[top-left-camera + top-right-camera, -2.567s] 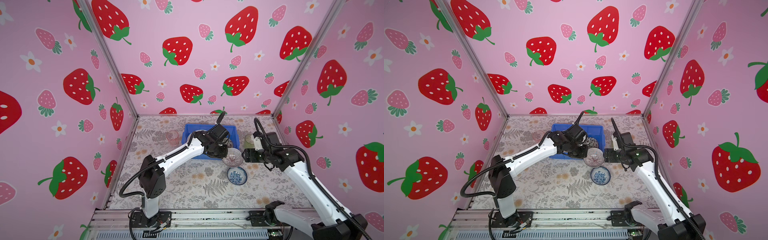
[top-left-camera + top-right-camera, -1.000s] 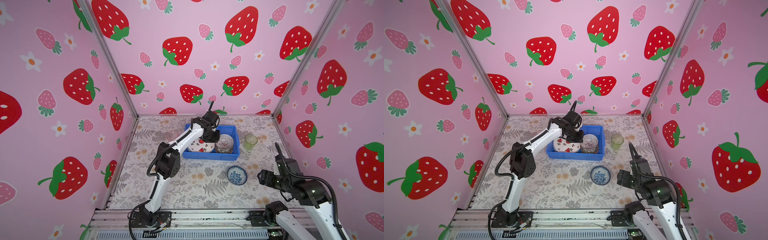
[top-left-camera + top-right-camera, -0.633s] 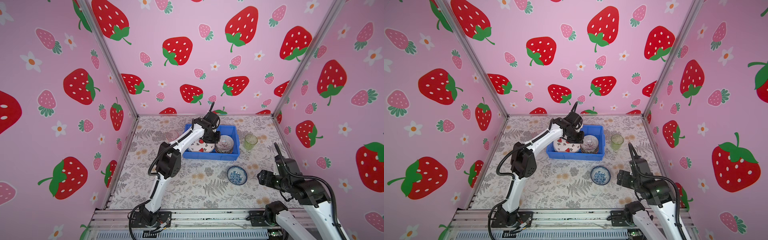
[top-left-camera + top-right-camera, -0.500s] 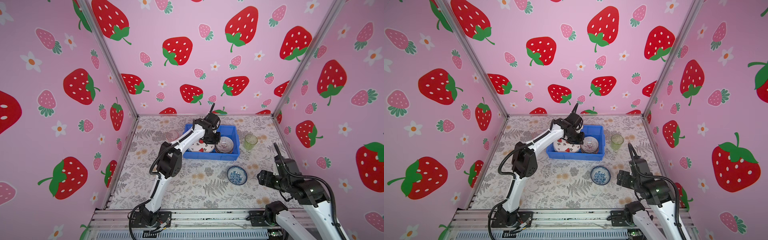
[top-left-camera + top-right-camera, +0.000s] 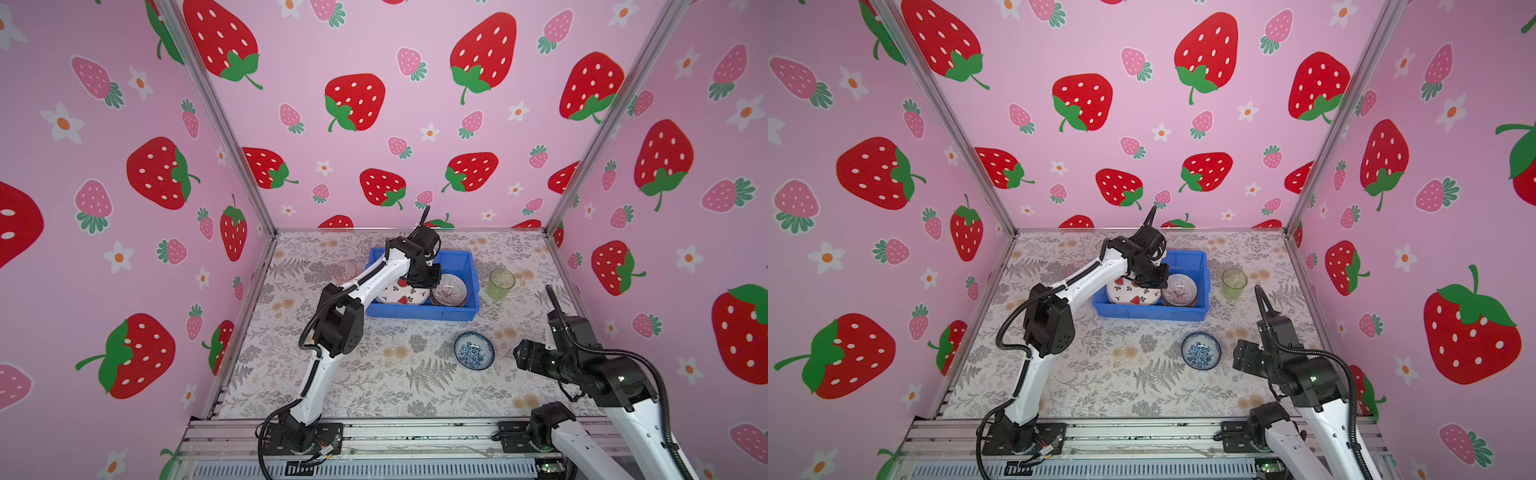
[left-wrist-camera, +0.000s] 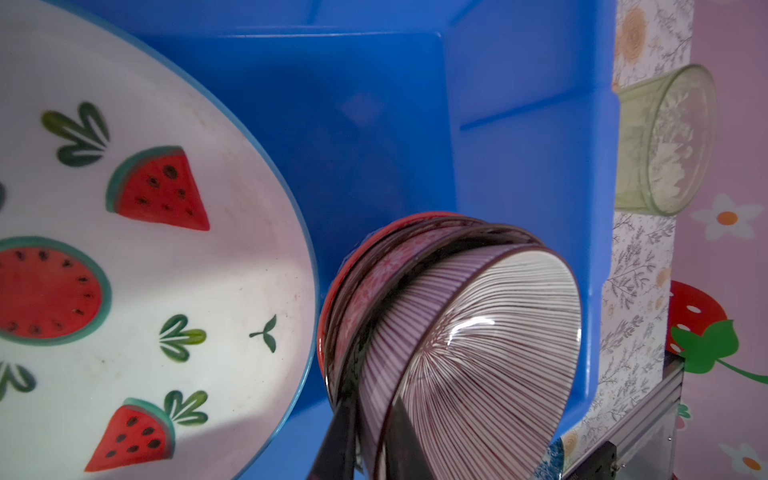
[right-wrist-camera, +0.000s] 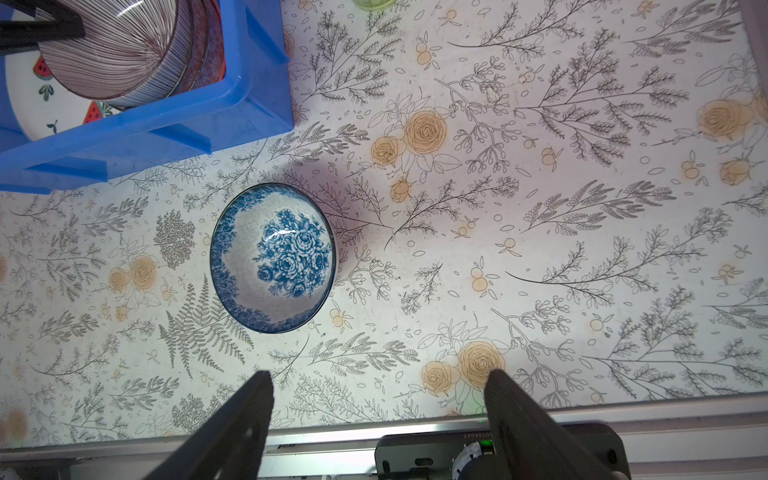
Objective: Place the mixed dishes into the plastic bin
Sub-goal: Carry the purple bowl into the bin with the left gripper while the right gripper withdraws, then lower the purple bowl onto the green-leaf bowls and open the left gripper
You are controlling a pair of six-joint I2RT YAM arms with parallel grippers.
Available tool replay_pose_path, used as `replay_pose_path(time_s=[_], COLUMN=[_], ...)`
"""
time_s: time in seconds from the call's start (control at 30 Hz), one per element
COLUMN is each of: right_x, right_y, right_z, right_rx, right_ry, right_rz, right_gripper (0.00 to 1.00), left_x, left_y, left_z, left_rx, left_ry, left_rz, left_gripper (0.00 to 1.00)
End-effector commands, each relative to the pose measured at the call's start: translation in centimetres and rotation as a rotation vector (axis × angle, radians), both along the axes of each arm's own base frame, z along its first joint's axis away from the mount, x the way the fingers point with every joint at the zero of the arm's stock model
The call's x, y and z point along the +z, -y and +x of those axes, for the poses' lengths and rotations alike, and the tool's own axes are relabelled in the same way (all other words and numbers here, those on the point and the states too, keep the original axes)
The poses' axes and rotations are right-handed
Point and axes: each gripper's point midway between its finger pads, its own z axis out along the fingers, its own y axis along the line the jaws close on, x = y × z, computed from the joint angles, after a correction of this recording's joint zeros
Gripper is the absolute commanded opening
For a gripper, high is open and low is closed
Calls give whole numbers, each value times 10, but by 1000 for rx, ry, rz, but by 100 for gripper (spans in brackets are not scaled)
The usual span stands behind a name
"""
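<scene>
Since earlier, brings the striped bowl [image 6: 478,353] into the bin [image 6: 519,145], tilted on stacked bowls [image 6: 374,266] beside the watermelon plate [image 6: 145,270], left gripper [image 6: 370,411] astride its rim, clamped or freed impossible to tell, right gripper [image 7: 378,374] gaping empty; needs full spread, then straight lift.

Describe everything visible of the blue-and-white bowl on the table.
The blue-and-white bowl is small, round and glossy, like glazed ceramic: white inside with a cluster of blue roses at the bottom and a blue floral band round the rim. It stands upright and empty on the table cover, nearer the robot than the blue bin and apart from it. Nothing touches it; the open right gripper hangs clear of it.
</scene>
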Motion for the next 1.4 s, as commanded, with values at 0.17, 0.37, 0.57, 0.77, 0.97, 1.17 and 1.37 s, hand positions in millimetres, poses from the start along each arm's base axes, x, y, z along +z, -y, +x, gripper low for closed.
replay_pose_path(time_s=[0.17,0.37,0.57,0.77,0.97,1.17,1.37], right_x=[-3,-4,-5,-7,-7,-8,-15], right_y=[0,-1,-5,-8,-9,-11,-18], right_z=[1,4,8,12,11,10,13], right_rx=[9,17,33,47,48,56,82], right_ry=[-5,-7,-8,-11,-11,-12,-31], right_rz=[-9,-12,-12,-12,-4,8,23], right_gripper=[83,83,84,84,84,84,84], left_x=[17,17,19,25,39,57,75], left_y=[14,15,18,18,17,19,7], left_z=[1,0,-4,-9,-13,-16,-20], left_rx=[-26,-26,-35,-45,-51,-59,-42], left_ry=[28,24,24,28,43,66,125], left_rz=[-51,-54,-57,-61,-75,-101,-80], left_gripper=[26,38,47,59,81,89,99])
